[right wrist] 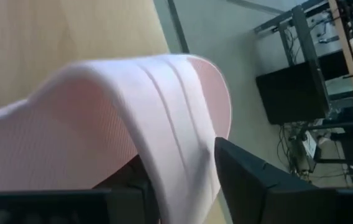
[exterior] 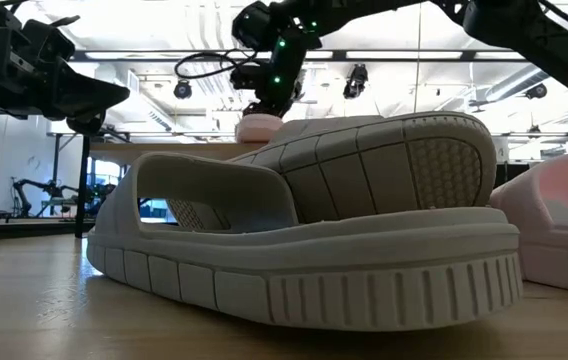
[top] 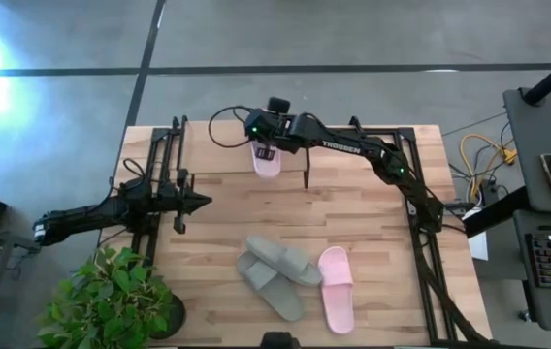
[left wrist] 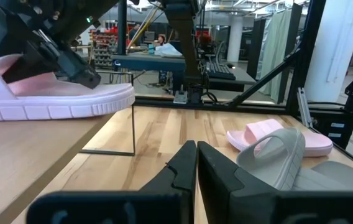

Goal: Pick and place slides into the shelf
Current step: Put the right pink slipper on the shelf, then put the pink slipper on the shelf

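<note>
Releasing a pink slide, seemingly on the shelf, right tool.

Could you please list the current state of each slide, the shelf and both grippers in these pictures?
Pale pink slide sandal on the shelf: resting on the top plank, strap between the right gripper's opening fingers.
Second pale pink slide sandal: lying flat on the table, untouched.
Two grey-green slide sandals: on the table, one overlapping the other.
Low wood-topped black-framed shelf: upright, bearing one pink slide.
Right gripper: opening around the strap.
Left gripper: shut, empty, above the table's left side.
</note>
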